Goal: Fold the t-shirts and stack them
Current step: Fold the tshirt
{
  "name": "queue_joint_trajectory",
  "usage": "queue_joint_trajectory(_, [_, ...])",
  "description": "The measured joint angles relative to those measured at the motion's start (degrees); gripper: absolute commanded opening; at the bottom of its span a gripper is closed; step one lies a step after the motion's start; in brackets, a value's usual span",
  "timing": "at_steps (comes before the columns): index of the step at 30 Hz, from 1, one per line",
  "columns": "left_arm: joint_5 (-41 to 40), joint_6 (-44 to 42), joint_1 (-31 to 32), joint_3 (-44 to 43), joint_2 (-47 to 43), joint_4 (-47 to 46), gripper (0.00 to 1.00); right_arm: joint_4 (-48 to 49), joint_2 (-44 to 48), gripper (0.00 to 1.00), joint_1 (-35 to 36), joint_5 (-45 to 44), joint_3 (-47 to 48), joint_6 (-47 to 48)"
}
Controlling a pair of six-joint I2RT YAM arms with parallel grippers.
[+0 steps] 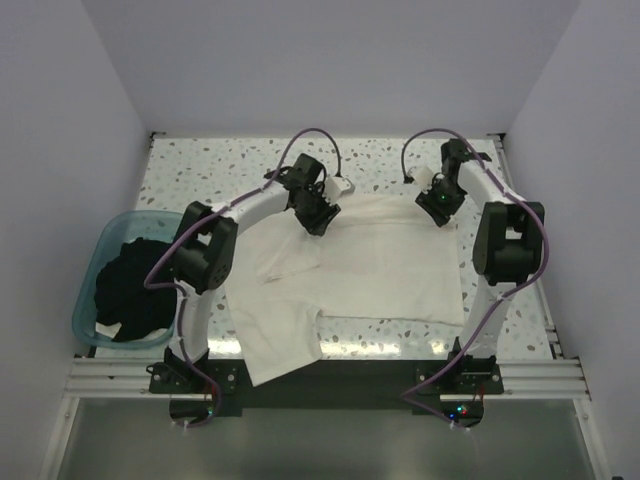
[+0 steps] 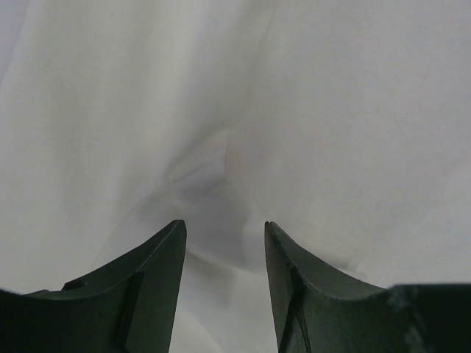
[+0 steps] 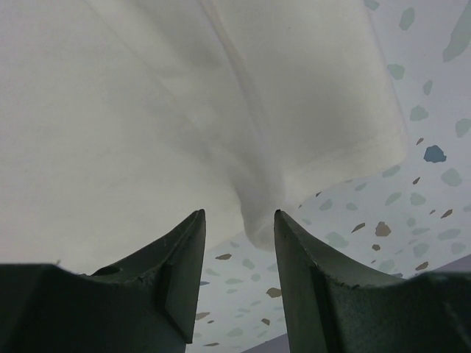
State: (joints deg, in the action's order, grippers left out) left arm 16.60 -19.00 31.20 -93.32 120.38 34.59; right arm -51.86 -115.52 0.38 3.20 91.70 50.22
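A white t-shirt (image 1: 370,268) lies spread on the speckled table, print side hidden, one sleeve folded in at the left and its lower left part hanging over the near edge. My left gripper (image 1: 316,215) is open low over its far left part; in the left wrist view the cloth (image 2: 221,110) fills the frame, puckered between the fingertips (image 2: 176,235). My right gripper (image 1: 440,207) is open at the shirt's far right corner; the right wrist view shows a bunched edge of cloth (image 3: 257,213) just ahead of the gap. A black t-shirt (image 1: 135,290) lies crumpled in the tub.
A translucent teal tub (image 1: 98,265) stands at the table's left edge. Bare speckled table (image 1: 230,165) runs along the back, with white walls around. The table's right rail (image 1: 535,300) lies beside the right arm.
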Motion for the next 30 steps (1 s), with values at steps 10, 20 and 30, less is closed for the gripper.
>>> queue_joint_trajectory(10, [0.07, -0.04, 1.14, -2.29, 3.13, -2.19, 0.51, -0.9, -2.21, 0.49, -3.19, -0.31, 1.09, 1.51])
queue_joint_trajectory(20, [-1.46, -0.15, 1.4, -6.01, 7.56, -2.97, 0.17, -1.25, -3.34, 0.45, -3.08, -0.35, 2.03, 2.23])
queue_joint_trajectory(30, [-1.88, -0.57, 1.4, -5.92, 7.13, -3.21, 0.0, -1.05, -4.22, 0.07, -3.1, -1.05, 2.03, 3.32])
